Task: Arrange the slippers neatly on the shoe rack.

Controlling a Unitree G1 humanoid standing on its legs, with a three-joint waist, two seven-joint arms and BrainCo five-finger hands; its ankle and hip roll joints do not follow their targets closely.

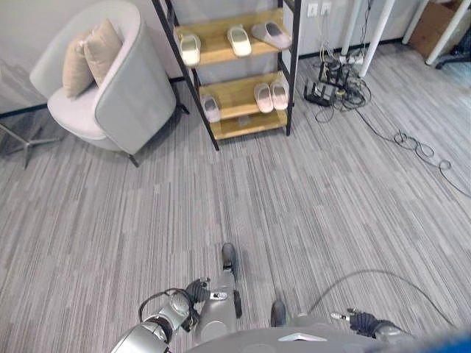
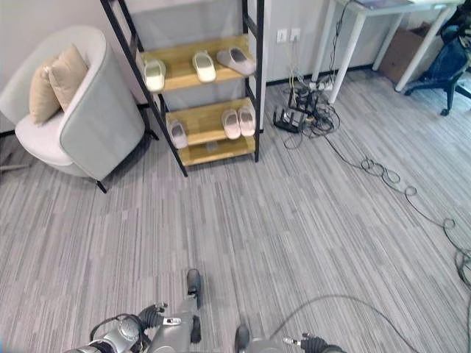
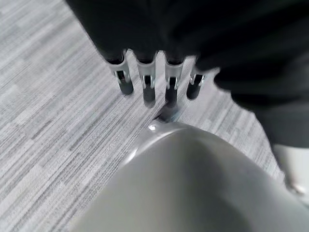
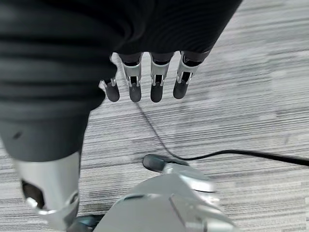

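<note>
Six pale slippers [image 1: 271, 95] lie on the wooden shoe rack [image 1: 250, 123].

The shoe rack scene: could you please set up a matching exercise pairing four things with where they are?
Things:
1. pink pair of slippers
2. grey slipper
3. beige cushions
4. tangle of cables

Places:
A. on the armchair
B. on the floor, on the right of the shoe rack
C. on the lower shelf, at its right end
D. on the upper shelf, at its right end

Pairs: 1-C, 2-D, 3-A, 4-B
</note>
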